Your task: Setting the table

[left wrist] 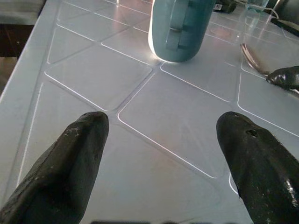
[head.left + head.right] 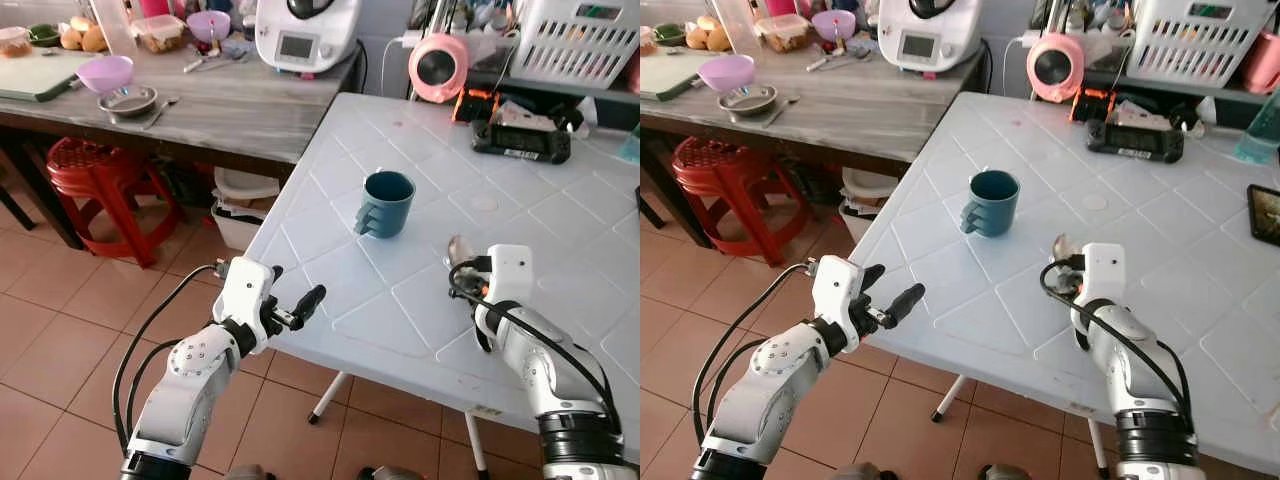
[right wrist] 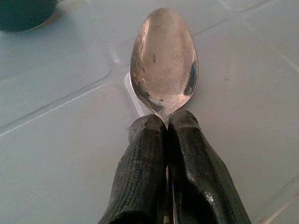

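- Head views: I stand at a white plastic table with a diamond-patterned top [image 2: 420, 290]. A dark teal ceramic mug with a ribbed handle [image 2: 385, 203] sits upright on it, near the middle of the left side. My right gripper [image 2: 462, 262] is over the tabletop just right of and nearer me than the mug, with a shiny metal spoon [image 2: 459, 248] sticking out from its tip, bowl pointing away from me. My left gripper [image 2: 300, 306] hangs at the table's near left edge, its fingers apart and holding nothing.
- Left wrist view: my two black fingertips [image 1: 77, 154] stand wide apart above the tabletop; the mug lies ahead between them, and the spoon shows off to one side.
- Right wrist view: my two fingers [image 3: 145, 158] are pressed together, pinching the spoon's handle just behind the bowl, which is low over the table; I cannot tell whether it touches.
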Robot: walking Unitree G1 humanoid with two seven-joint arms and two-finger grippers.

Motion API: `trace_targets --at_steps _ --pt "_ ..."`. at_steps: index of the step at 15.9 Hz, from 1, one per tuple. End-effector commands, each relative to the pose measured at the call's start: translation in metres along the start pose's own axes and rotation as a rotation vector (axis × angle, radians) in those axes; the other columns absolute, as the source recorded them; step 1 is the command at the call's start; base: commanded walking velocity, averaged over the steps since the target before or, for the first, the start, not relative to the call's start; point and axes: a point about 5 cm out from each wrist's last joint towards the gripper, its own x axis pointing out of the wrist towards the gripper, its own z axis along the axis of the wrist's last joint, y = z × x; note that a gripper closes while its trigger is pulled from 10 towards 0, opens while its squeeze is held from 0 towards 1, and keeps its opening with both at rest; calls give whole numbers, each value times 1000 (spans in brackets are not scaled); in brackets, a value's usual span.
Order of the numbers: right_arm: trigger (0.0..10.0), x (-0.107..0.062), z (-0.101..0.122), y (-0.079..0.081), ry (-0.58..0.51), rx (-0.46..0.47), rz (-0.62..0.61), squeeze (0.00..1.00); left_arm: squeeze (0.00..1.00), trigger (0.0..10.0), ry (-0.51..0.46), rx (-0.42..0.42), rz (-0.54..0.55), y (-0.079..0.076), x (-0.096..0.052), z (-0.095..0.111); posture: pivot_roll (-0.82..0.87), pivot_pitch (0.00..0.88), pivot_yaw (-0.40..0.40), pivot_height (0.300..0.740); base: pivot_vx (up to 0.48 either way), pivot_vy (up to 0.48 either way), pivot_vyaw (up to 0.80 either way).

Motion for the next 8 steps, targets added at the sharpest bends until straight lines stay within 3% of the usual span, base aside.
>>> trace_targets --at_steps 1,3,4,5,6,8 --pt "10000 -1 -33 -12 140 22 -90 0 0 10000 -6 24 -4 -1 0 4 -36 13 46 740 0 0 0" --pt "10000 0 -37 -6 141 51 -87 0 0 10000 -9 36 -2 -1 0 5 -30 12 46 740 0 0 0" --pt "10000 0 -39 -3 136 92 -76 161 0 10000 -7 44 -4 -1 -1 5 -29 11 48 740 0 0 0" --pt "10000 0 -39 -2 137 96 -73 161 0 10000 -7 45 -5 -1 -1 5 -29 11 49 740 0 0 0" --pt "10000 0 -40 -2 143 72 -74 1000 0 10000 -3 48 -9 -1 -1 5 -29 10 50 740 0 0 0" --pt "10000 0 -41 -1 160 39 -71 1000 0 10000 7 60 -25 -2 -1 4 -29 10 51 740 0 0 0"
